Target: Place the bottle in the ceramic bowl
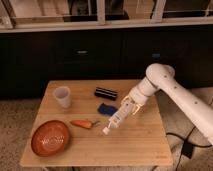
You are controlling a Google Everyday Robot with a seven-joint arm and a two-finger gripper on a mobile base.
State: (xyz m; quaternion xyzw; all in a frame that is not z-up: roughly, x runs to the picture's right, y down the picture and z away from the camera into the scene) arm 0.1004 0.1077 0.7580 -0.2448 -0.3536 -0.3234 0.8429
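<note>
The slim white bottle [114, 120] hangs tilted, cap down-left, in my gripper [128, 107], which is shut on its upper end above the middle of the wooden table [135, 145]. The orange-red ceramic bowl [50, 137] sits at the table's front left corner, well to the left of the bottle. The white arm [170, 87] reaches in from the right.
A white cup [62, 96] stands at the back left. A carrot [82, 123] lies between the bowl and the bottle. A blue object [107, 108] and a black box [106, 93] lie behind the bottle. Dark cabinets stand behind the table.
</note>
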